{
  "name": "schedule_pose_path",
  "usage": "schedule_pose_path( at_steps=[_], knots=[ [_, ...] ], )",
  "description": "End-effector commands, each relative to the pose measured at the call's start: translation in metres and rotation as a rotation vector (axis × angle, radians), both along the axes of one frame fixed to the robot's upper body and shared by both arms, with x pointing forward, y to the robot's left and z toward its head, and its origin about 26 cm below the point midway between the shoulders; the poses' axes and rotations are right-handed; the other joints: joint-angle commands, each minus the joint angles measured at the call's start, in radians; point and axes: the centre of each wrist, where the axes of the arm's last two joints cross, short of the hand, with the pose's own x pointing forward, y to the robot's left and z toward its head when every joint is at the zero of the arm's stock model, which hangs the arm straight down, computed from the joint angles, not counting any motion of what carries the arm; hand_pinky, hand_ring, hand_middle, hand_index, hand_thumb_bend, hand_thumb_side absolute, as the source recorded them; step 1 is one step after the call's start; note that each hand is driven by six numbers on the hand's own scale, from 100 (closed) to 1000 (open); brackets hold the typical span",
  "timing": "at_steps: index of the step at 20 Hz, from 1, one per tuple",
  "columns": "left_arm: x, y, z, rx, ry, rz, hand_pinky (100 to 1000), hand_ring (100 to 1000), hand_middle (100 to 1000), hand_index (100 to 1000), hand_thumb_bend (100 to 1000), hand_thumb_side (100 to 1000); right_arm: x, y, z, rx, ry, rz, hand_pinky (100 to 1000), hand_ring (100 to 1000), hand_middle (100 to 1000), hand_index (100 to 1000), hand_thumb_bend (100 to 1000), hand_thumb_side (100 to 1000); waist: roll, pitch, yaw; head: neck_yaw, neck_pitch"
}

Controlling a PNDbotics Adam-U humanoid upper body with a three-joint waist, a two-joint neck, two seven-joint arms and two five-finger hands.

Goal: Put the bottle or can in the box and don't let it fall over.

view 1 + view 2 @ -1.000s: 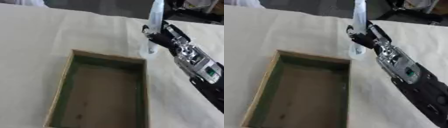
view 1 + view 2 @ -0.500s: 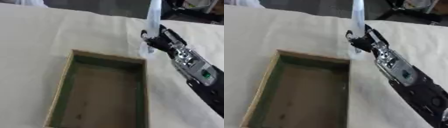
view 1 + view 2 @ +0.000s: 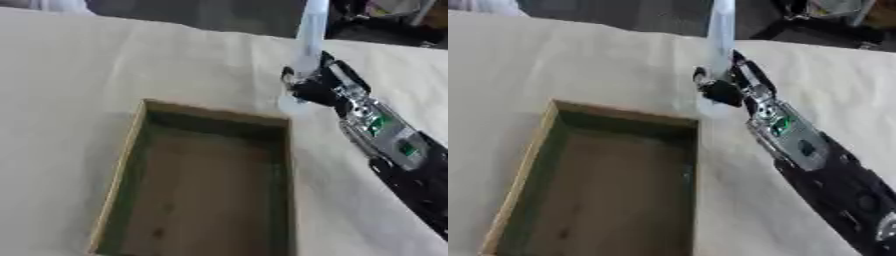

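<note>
The bottle (image 3: 308, 45) is a pale, blurred streak; its top runs off the upper edge and no label or cap can be made out. The right hand (image 3: 317, 86) covers its lower middle, and the fingers smear into one dark mass, so how they wrap it is unclear. The arm leaves the frame at the lower right. The box (image 3: 133, 145) is cut off at the bottom edge, its near wall unseen. Whether the bottle's base touches the table (image 3: 105, 65) cannot be told.
</note>
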Motion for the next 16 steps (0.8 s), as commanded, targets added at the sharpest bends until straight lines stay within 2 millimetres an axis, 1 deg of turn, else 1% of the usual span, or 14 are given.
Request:
schedule_pose_path(
  at_steps=[1,5,6,8,12,13,15,16],
  knots=[
    [-0.003,0.003,0.007,0.02,-0.023,0.014,1000,762,829,727,620,460,0.0,-0.004,0.005,0.05,-0.003,-0.047,1000,1000,1000,837,100,198,0.007,-0.017,-0.001,0.002,-0.006],
    [-0.003,0.004,0.007,0.02,-0.023,0.015,1000,762,829,724,618,459,-0.003,0.0,0.008,0.093,-0.025,-0.053,1000,1000,1000,735,100,200,0.008,-0.02,-0.001,0.003,-0.004],
    [-0.003,0.004,0.007,0.02,-0.023,0.015,1000,762,829,724,618,458,-0.005,0.001,0.009,0.097,-0.034,-0.05,1000,1000,1000,730,100,201,0.008,-0.021,-0.001,0.003,-0.003],
    [-0.003,0.004,0.007,0.02,-0.021,0.015,1000,762,829,721,618,459,-0.007,0.004,0.011,0.102,-0.055,-0.036,1000,1000,1000,662,100,205,0.008,-0.022,-0.003,0.003,-0.002],
    [-0.004,0.004,0.007,0.02,-0.019,0.017,1000,762,829,719,617,458,-0.016,0.011,0.021,0.103,-0.107,0.009,1000,1000,1000,601,100,232,0.01,-0.026,-0.006,0.007,0.002],
    [-0.004,0.004,0.007,0.021,-0.019,0.018,1000,762,829,719,617,458,-0.018,0.012,0.024,0.1,-0.12,0.018,1000,1000,1000,598,100,238,0.011,-0.027,-0.007,0.008,0.003],
    [-0.004,0.005,0.006,0.02,-0.019,0.019,1000,762,829,718,617,458,-0.023,0.015,0.029,0.088,-0.152,0.034,1000,1000,1000,591,100,277,0.012,-0.029,-0.009,0.009,0.005],
    [-0.004,0.005,0.006,0.02,-0.018,0.021,1000,762,829,718,617,458,-0.025,0.017,0.031,0.079,-0.169,0.045,1000,1000,1000,588,100,315,0.013,-0.031,-0.01,0.009,0.006]
  ],
)
